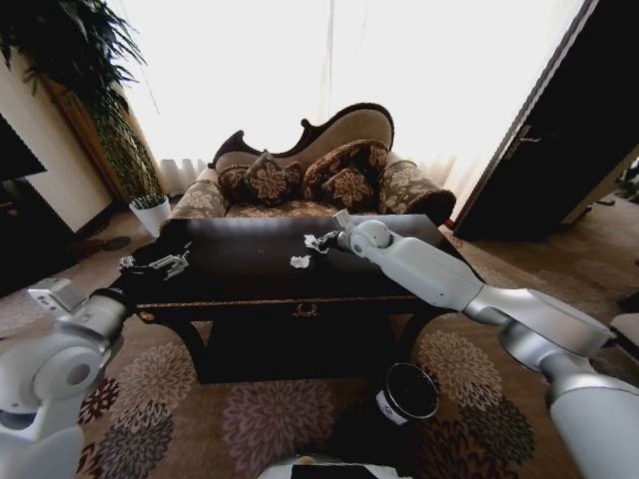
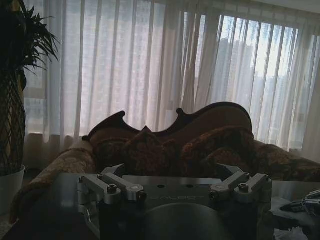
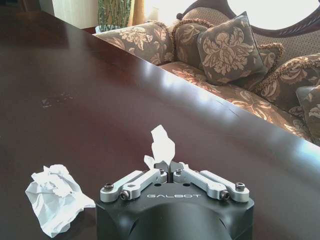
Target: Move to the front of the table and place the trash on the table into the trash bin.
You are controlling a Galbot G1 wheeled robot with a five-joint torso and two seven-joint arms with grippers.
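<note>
Right gripper point(image 3: 170, 167) pinching paper wad point(image 3: 162, 145) above table point(image 3: 100, 100).

Right silver-white jointed arm stretched forward and inward, its black-bodied right gripper point(image 1: 319, 240) with silver fingers point(image 3: 150, 176) pinched together on a scrap of white paper; left silver-white arm bent low, left gripper point(image 1: 172, 262) with silver linkages spread wide apart.

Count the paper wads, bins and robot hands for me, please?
White paper wads: 2, a loose wad lying on the table and a pinched wad in the shut right hand.
Trash bin: 1, on the carpet in front of the table.
Robot hands: 2, counting the open left hand over the table's left end.
Total: 5.
</note>
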